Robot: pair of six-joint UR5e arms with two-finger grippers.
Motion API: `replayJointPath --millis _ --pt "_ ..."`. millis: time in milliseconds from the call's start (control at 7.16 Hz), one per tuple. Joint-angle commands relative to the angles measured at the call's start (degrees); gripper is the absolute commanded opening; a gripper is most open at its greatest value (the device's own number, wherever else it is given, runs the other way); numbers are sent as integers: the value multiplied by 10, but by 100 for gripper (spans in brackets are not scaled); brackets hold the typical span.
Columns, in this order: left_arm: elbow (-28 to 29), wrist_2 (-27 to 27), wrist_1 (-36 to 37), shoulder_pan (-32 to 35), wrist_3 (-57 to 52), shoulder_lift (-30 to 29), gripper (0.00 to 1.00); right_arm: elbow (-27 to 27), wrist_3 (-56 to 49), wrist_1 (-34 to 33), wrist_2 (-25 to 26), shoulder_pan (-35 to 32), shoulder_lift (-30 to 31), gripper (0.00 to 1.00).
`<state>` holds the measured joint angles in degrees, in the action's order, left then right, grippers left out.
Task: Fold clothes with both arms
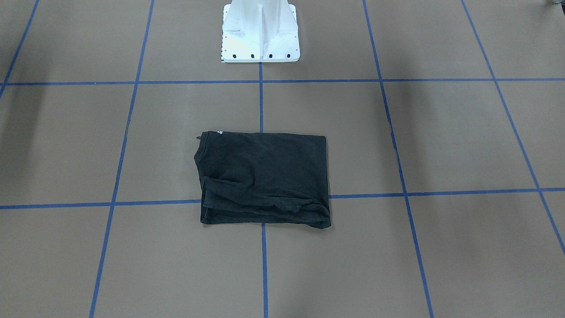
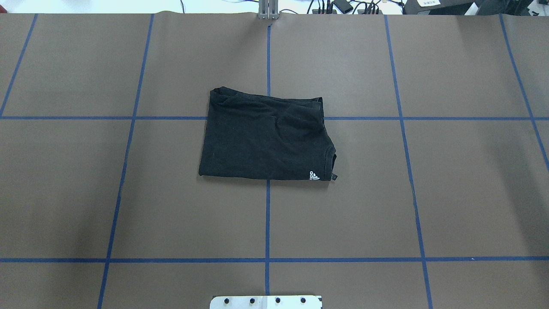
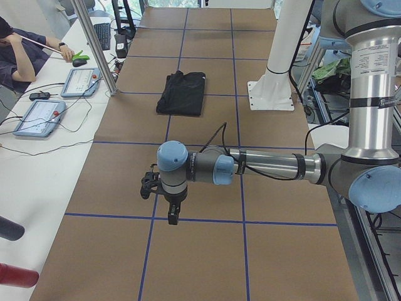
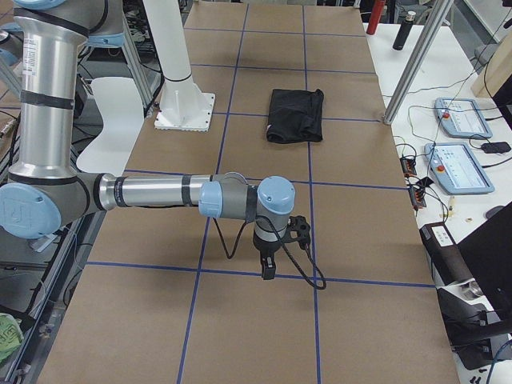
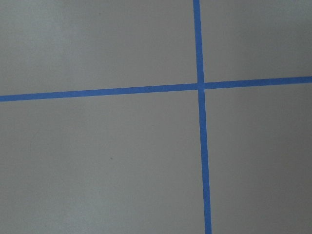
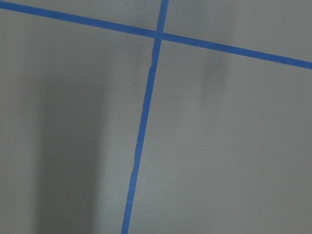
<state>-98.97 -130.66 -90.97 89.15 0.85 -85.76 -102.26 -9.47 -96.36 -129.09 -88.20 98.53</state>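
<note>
— Starting from the near end of each side view: where are your hands?

— Your left hand hangs over the counter at one end and your right hand hangs over the other end. Both are well apart from the T-shirt. Both hands are released.

— And the garment?

— It lies mid-counter as a rough rectangle, plain black side up. The white logo sits at the corner nearest the pedestal, on your right. The fold looks nearly complete, but the far edge is bunched, with loose layers showing. If you make one more fold:
1. Take both far corners together.
2. Pinch every layer.
3. Lift level.
4. Bring both arms toward the pedestal at equal speed.

Uneven travel would probably skew the stack.
</note>
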Motion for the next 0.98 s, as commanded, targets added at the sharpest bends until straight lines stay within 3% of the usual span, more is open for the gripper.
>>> replayJointPath --millis 0,419,837 --pt "-36 -9 4 2 -32 16 100 3 10 0 -4 0 -3 100" --pt "-102 -3 74 0 -77 38 100 2 15 0 -20 1 -4 100" --pt "-104 -9 75 0 -81 41 100 1 17 1 -20 1 -4 100"
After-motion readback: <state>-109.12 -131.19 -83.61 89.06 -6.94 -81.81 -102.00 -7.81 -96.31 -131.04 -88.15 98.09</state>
